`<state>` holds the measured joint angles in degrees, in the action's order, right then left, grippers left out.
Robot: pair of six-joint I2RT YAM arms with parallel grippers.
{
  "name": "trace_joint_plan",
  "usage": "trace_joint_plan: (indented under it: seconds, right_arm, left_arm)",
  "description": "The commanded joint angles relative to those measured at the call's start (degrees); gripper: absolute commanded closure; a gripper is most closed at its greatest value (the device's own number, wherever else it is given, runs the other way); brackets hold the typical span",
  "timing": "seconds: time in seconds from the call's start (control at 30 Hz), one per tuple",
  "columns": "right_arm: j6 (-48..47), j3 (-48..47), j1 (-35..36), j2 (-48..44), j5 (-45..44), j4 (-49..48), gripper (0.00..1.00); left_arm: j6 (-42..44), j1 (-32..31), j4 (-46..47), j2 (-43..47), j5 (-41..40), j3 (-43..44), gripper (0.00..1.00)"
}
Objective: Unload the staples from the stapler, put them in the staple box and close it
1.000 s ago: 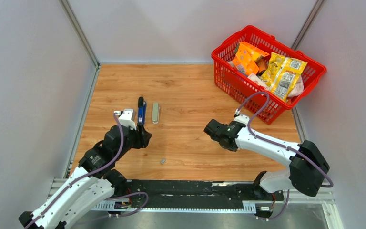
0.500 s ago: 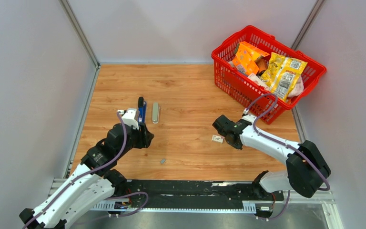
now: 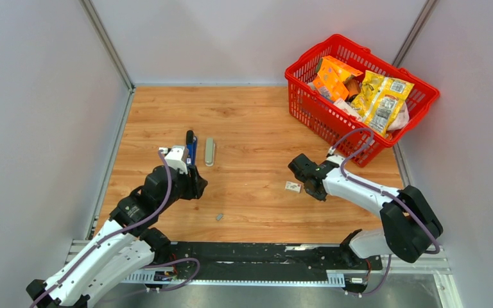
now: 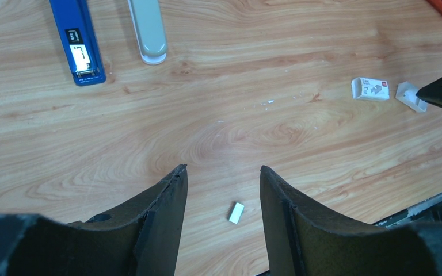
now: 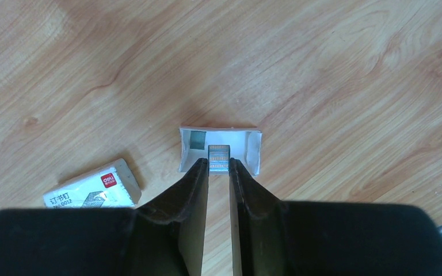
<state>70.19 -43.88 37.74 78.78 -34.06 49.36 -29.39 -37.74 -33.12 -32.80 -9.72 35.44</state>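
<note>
The blue stapler [image 3: 190, 147] lies on the wooden table [image 3: 250, 122] with a grey stapler part [image 3: 209, 152] beside it; both also show in the left wrist view, the stapler [image 4: 77, 43] and the grey part [image 4: 148, 29]. My left gripper [image 3: 194, 186] is open and empty. In its wrist view [image 4: 221, 169] a short silvery strip of staples [image 4: 236, 212] lies on the table between and below the fingers; the strip also shows from above [image 3: 219, 217]. My right gripper [image 3: 300, 172] is shut on another strip of staples [image 5: 219, 158], held just over a small open white tray [image 5: 247, 150].
A small white printed box [image 5: 92, 187] lies left of my right gripper and shows from above [image 3: 292, 187]. A red basket [image 3: 308, 109] full of snack packets stands at the back right. Grey walls close in the table on three sides.
My right gripper has moved right, uncovering the white printed box, and come down closer to the table. My left arm has edged slightly forward.
</note>
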Motion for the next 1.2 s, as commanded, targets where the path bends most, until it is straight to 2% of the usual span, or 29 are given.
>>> trace_joint_plan:
  seconds: [0.0, 0.53, 0.8, 1.03, 1.17]
  right_arm:
    - [-0.1, 0.5, -0.3, 0.8, -0.5, -2.1, 0.78]
    - [0.8, 2.5, -0.6, 0.3, 0.1, -2.5, 0.76]
    - [-1.0, -0.1, -0.2, -2.8, 0.7, -1.1, 0.75]
    - [-5.0, -4.5, 3.6, -5.3, 1.1, -0.5, 0.73]
    - [-9.7, -7.5, 8.7, -3.6, 1.0, -2.6, 0.73]
  left_arm:
    - [1.0, -0.1, 1.9, -0.3, 0.0, 1.8, 0.43]
    - [1.0, -0.1, 1.9, -0.4, 0.0, 1.7, 0.42]
    - [1.0, -0.1, 1.7, -0.5, -0.1, 1.9, 0.43]
    - [0.9, -0.1, 1.7, -0.4, -0.7, 1.7, 0.42]
    - [0.4, -0.1, 1.5, -0.8, -1.4, 1.2, 0.42]
